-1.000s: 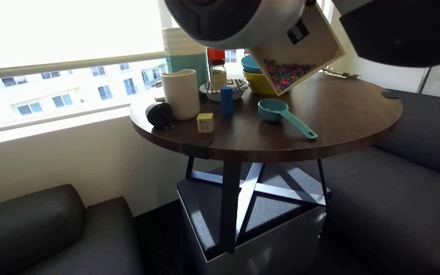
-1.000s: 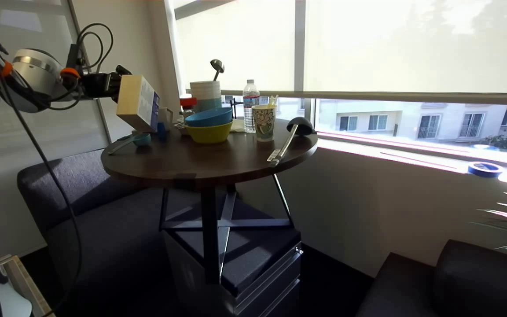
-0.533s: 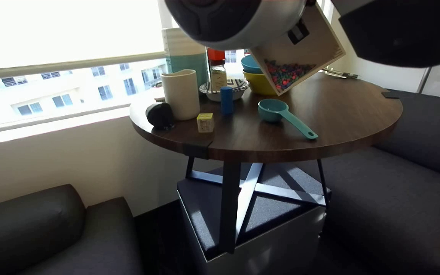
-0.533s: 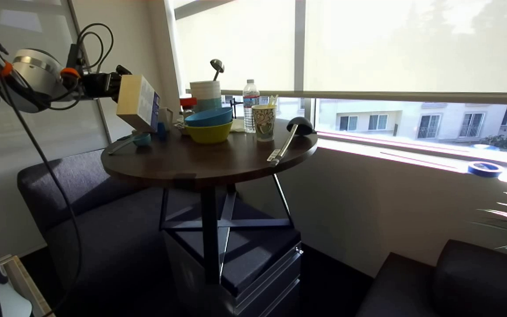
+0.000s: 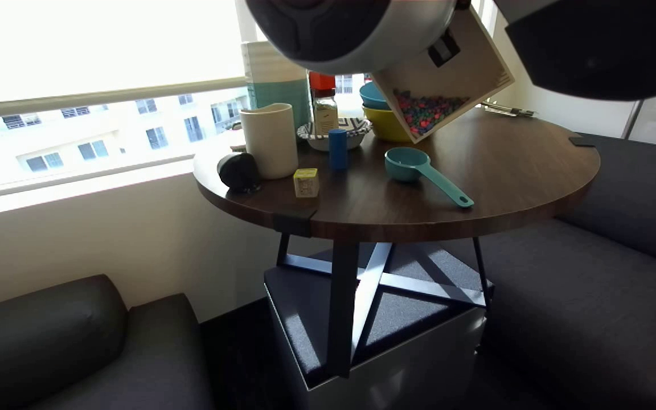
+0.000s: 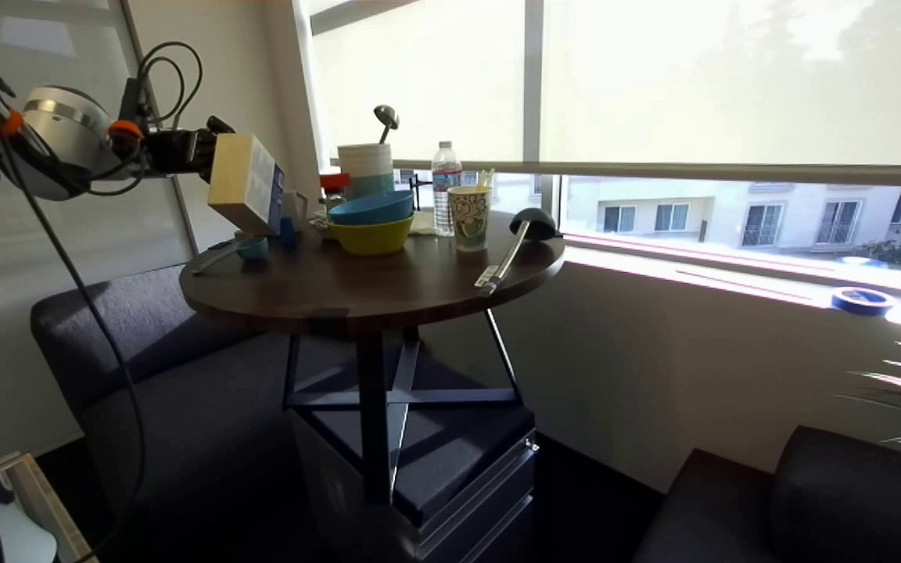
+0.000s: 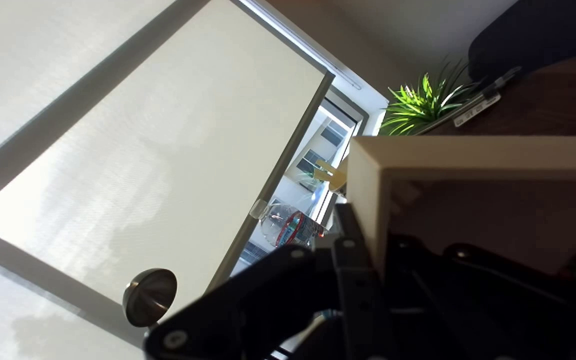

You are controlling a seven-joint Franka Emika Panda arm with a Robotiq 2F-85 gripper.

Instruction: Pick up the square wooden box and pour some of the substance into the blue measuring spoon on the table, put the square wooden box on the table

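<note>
The hand (image 6: 206, 153) grips the tilted square wooden box (image 6: 235, 178) by one wall.

Daylight is glowing through the pale rectangular fabric blind (image 5: 100, 45), washing it out, while shadows are striping the dark square padded cabinet top (image 5: 413, 313).

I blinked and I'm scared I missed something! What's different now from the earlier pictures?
Nothing visibly changed. The square wooden box stayed tilted in the jaws, colourful bits gathered in its low corner, and the blue measuring spoon stayed put on the table.
</note>
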